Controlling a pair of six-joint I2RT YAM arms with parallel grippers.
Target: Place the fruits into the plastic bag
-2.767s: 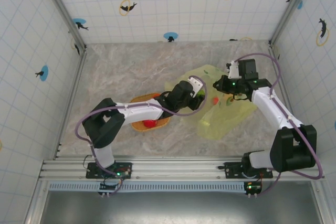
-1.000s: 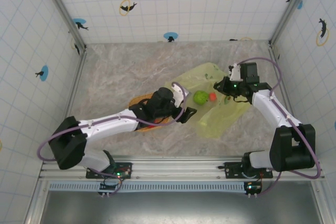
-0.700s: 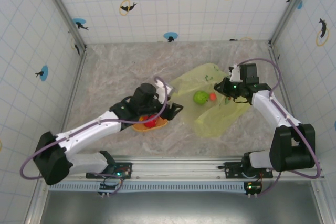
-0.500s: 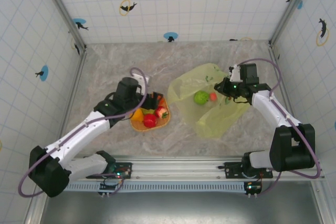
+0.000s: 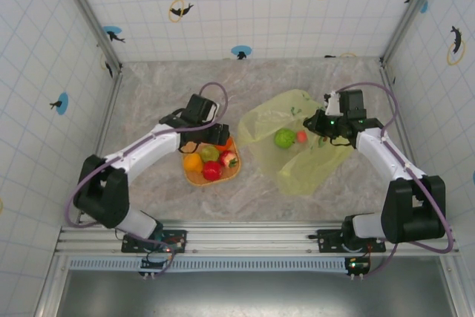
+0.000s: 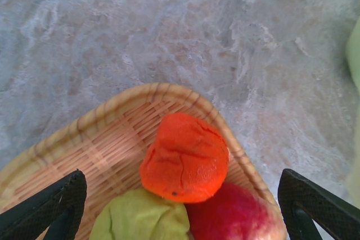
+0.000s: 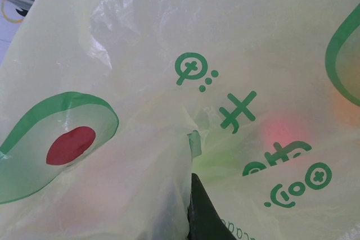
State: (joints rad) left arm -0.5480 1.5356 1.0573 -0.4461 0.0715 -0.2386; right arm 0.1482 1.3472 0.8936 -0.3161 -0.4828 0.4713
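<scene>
Hovering over the woven plate (image 6: pixel 169 91), the left fingers (image 6: pixel 53 206) stand wide apart on either side of the orange fruit (image 6: pixel 184 158), which leans on a green fruit (image 6: pixel 140 223) and a red one (image 6: pixel 233 217). It looks light, soft and wrinkled, so I'd pinch it across its middle. The right fingers (image 7: pixel 205 214) are clamped on the plastic bag (image 5: pixel 304 168), which is thin and slippery and lies on the surface with at least 3 fruits (image 5: pixel 284 138) inside.

At the left wrist view's bottom edge, you get only part of the green fruit (image 6: pixel 140 220), the dark red fruit (image 6: pixel 233 217) and the woven plate (image 6: pixel 112 133). Through the plastic bag (image 7: pixel 129 43), one fruit (image 7: pixel 278 130) reaches you only as a reddish blur.
</scene>
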